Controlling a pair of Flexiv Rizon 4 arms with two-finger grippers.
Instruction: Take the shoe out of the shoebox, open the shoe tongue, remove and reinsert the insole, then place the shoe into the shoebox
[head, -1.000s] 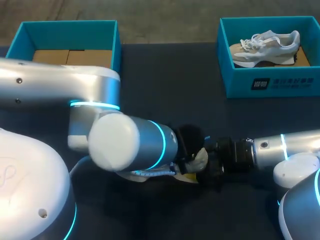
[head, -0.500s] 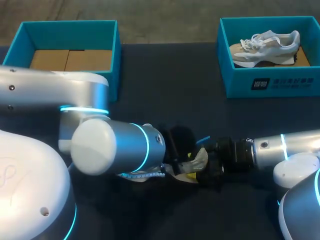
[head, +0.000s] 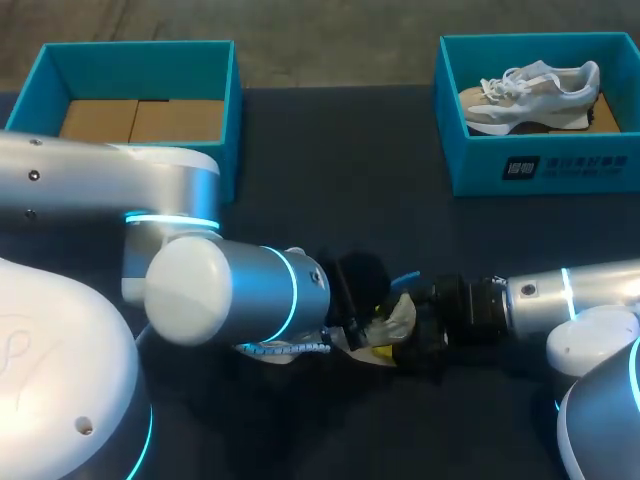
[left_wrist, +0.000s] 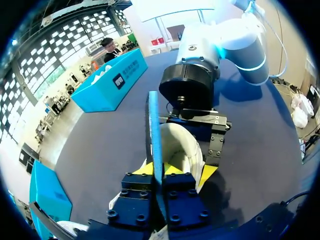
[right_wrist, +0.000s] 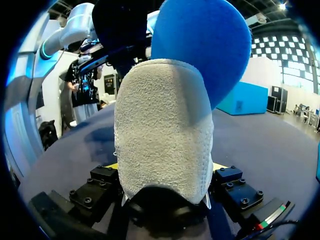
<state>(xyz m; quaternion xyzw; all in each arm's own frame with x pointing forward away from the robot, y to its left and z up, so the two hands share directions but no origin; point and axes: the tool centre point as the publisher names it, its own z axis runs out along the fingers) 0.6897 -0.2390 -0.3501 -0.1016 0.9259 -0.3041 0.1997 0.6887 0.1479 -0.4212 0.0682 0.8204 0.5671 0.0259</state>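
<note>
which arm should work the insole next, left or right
Left, most likely. The left gripper is shut on the blue insole, which stands edge-on in its grip. The right gripper is clamped on the shoe at its heel, so it seems better used to steady it.

Head cam's looking down on dark surface (head: 340, 190) from behind; wrist cams are facing each other close-up, sharing white fabric shoe (right_wrist: 162, 130).
</note>
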